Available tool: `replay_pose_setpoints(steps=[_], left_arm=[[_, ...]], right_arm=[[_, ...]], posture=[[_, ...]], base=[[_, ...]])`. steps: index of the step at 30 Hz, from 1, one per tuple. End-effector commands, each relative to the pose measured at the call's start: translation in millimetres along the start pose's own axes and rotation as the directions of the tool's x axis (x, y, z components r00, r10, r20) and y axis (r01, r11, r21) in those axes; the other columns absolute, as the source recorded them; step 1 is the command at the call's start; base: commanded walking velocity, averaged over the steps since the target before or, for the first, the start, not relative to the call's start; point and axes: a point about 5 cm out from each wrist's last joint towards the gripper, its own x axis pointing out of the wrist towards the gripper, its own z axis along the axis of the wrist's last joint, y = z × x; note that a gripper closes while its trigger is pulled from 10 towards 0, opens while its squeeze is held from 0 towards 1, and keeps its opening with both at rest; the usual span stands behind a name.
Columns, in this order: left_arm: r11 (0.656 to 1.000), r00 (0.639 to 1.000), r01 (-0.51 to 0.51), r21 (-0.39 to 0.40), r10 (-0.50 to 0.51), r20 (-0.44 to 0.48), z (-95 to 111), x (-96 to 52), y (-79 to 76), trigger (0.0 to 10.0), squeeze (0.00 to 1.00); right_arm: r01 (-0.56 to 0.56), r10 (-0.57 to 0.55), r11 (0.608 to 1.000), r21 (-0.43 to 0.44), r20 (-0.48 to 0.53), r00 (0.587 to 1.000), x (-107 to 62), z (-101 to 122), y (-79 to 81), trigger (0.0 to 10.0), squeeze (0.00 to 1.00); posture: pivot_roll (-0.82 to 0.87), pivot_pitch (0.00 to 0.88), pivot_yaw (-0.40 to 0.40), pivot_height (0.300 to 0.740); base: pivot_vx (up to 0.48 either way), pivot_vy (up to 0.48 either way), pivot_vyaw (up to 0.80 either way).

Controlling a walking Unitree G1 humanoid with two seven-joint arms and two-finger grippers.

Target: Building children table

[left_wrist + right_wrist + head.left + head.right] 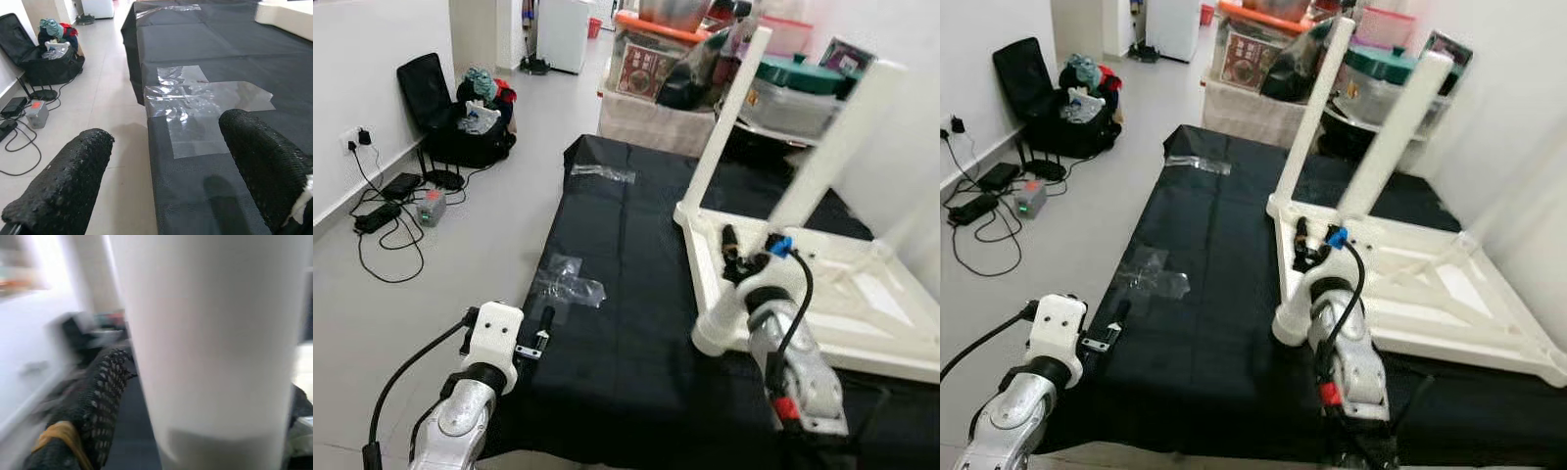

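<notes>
On the black-covered worktop (626,323) the white children's table (862,294) lies upside down, its underside frame facing up, toward the robot's right side. At least three white legs already stand on it: one slim leg (724,117) at the far-left corner, a second leg (832,147) at the near-left corner and a third at the far-right corner. The near-left leg is partly hidden by the right end effector, and the near-right corner is at the edge of the frame, so I cannot tell whether it carries a leg.

The right end effector (736,257) is at the near-left leg, its black fingers on either side of it. In the right wrist view a white cylinder (210,333) stands directly against one finger (98,396); the picture is blurred, so whether the fingers actually clamp it I cannot tell.

The left end effector (166,161) hangs at the near-left edge of the worktop with its fingers spread wide and holding nothing, above patches of clear tape (205,98) stuck to the black cover.

By my reading the build is past halfway: at least three legs are mounted, the last corner may yet have to be fitted, and the table then needs turning upright.
</notes>
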Motion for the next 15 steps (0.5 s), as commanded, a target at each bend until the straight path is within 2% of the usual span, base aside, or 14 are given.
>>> replay_pose_setpoints(steps=[1, 3, 6, 7, 8, 9, 10, 13, 14, 15], left_arm=[[1.000, 1.000, 0.012, -0.007, -0.012, -0.004, -1, 1.3, -4.6, 10.0, 0.00], [1.000, 1.000, 0.013, -0.007, -0.013, -0.004, -1, 1.3, -4.7, 10.0, 0.00], [1.000, 1.000, 0.011, -0.008, -0.011, -0.002, -1, 1.3, -4.8, 10.0, 0.00], [1.000, 1.000, 0.011, -0.008, -0.011, -0.002, -1, 1.3, -4.8, 10.0, 0.00], [1.000, 1.000, 0.010, -0.008, -0.010, -0.002, -1, 0.8, -5.0, 10.0, 0.00], [1.000, 1.000, 0.010, -0.008, -0.010, -0.002, -1, 0.7, -5.0, 10.0, 0.00], [1.000, 1.000, 0.009, -0.007, -0.009, -0.002, -1, 0.4, -5.0, 10.0, 0.00], [1.000, 1.000, 0.009, -0.006, -0.009, -0.002, -1, 0.2, -4.9, 10.0, 0.00], [1.000, 1.000, 0.007, -0.005, -0.007, -0.002, -1, 0.0, -4.4, 10.0, 0.00], [1.000, 1.000, 0.007, -0.005, -0.007, -0.002, -1, 0.0, -4.4, 10.0, 0.00]], right_arm=[[-0.313, 0.313, 0.949, 0.027, 0.022, 0.950, 0.7, 19, 24.7, 10.0, 0.00], [-0.356, 0.356, 0.934, 0.020, 0.014, 0.935, -0.6, 20, 26.8, 10.0, 0.00], [-0.474, 0.474, 0.881, 0.006, -0.016, 0.880, -1.3, 22, 31.1, 10.0, 0.00], [-0.474, 0.474, 0.881, 0.006, -0.016, 0.880, -1.3, 22, 31.1, 10.0, 0.00], [-0.497, 0.497, 0.867, 0.011, -0.038, 0.867, 0.2, 15, 32.0, 9.0, 0.00], [-0.498, 0.498, 0.867, 0.013, -0.043, 0.866, 0.7, 13, 32.0, 9.0, 0.00], [-0.482, 0.482, 0.876, 0.014, -0.061, 0.874, 2.9, 7, 30.4, 1.8, 0.00], [-0.472, 0.471, 0.882, 0.014, -0.074, 0.879, 4.4, 4, 29.1, 1.8, 0.00], [-0.454, 0.453, 0.891, 0.009, -0.095, 0.887, 5.1, -3, 27.5, 0.0, 0.00], [-0.454, 0.453, 0.891, 0.009, -0.095, 0.887, 5.1, -3, 27.5, 0.0, 0.00]], posture=[[0.13, 0.000, -0.201, 0.740], [0.13, 0.000, -0.201, 0.740], [0.14, 0.000, -0.207, 0.740], [0.14, 0.000, -0.207, 0.740], [0.14, 0.000, -0.212, 0.740], [0.14, 0.000, -0.212, 0.740], [0.15, 0.000, -0.217, 0.740], [0.15, 0.000, -0.217, 0.740], [0.15, 0.000, -0.217, 0.740], [0.15, 0.000, -0.217, 0.740]], base=[[0.000, 0.000, 0.00], [0.000, 0.000, 0.00], [0.000, 0.000, 0.00], [0.000, 0.000, 0.00], [0.000, 0.000, 0.00], [0.000, 0.000, 0.00], [0.000, 0.000, 0.00], [0.000, 0.000, 0.00], [0.000, 0.000, 0.00], [0.000, 0.000, 0.00]])
